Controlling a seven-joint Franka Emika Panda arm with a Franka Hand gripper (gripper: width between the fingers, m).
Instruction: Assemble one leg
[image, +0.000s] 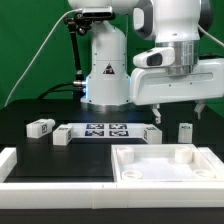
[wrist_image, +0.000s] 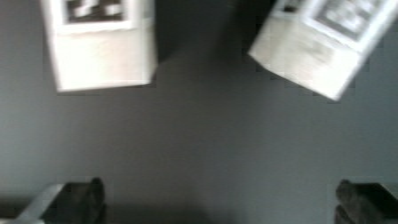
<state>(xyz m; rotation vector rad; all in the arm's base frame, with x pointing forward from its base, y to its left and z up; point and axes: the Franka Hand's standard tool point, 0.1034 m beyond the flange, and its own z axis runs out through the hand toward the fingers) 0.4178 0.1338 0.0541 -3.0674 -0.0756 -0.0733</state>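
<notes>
Several small white legs with marker tags lie on the black table. Two lie at the exterior view's left (image: 41, 127) (image: 62, 133) and two at its right (image: 151, 135) (image: 185, 131). My gripper (image: 178, 112) hangs open and empty above the two right legs, touching neither. The wrist view shows two legs (wrist_image: 102, 45) (wrist_image: 326, 45) lying apart on the dark table, beyond my open gripper (wrist_image: 221, 205). Its two dark fingertips (wrist_image: 71, 200) stand wide apart with bare table between them.
The marker board (image: 107, 129) lies between the two pairs of legs. The large white square tray-like piece with corner sockets (image: 165, 172) lies in front at the exterior view's right. A white raised border (image: 20, 168) runs along the front left. The robot base (image: 105, 70) stands behind.
</notes>
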